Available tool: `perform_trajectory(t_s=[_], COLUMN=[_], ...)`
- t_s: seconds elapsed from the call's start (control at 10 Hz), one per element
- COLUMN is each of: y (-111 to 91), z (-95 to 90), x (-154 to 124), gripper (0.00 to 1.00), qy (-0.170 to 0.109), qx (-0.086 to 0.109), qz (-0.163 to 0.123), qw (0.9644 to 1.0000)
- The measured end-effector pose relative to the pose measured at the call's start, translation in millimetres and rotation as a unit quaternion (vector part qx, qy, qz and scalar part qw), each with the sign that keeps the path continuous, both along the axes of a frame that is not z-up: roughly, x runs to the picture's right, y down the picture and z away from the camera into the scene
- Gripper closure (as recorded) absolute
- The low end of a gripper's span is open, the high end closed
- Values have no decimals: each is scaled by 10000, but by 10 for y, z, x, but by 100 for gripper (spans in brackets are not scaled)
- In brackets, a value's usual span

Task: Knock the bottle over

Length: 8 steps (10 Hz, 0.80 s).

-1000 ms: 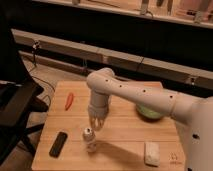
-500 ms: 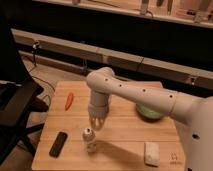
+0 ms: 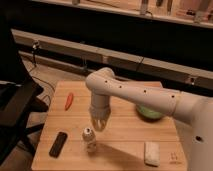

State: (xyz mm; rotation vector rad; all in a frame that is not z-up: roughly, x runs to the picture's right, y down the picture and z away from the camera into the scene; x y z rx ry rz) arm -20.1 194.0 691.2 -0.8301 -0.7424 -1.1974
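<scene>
The bottle (image 3: pixel 90 140) is small and clear with a whitish label and a pale round cap. It stands upright on the wooden table (image 3: pixel 120 147), near the front left of centre. My gripper (image 3: pixel 98 124) points down from the white arm (image 3: pixel 135 95). It hangs just behind and slightly right of the bottle's cap, very close to it. I cannot tell whether it touches the bottle.
A flat black device (image 3: pixel 58 143) lies to the left of the bottle. An orange-red object (image 3: pixel 69 100) lies at the back left. A green bowl (image 3: pixel 150 113) sits at the right, partly behind the arm. A white block (image 3: pixel 151 153) lies at the front right. A dark chair (image 3: pixel 15 107) stands left of the table.
</scene>
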Motion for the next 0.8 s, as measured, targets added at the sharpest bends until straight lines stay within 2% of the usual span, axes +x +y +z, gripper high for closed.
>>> perform_trajectory(t_s=[0.5,0.7,0.8], y=[213,259,254], z=[-87,-149,-181], x=[46,5,-60], gripper=[100,100,100], qy=[171,119,-12], qx=[-313,-382,-385], qz=[-305,-333,-340], qw=[9989,9986,9987])
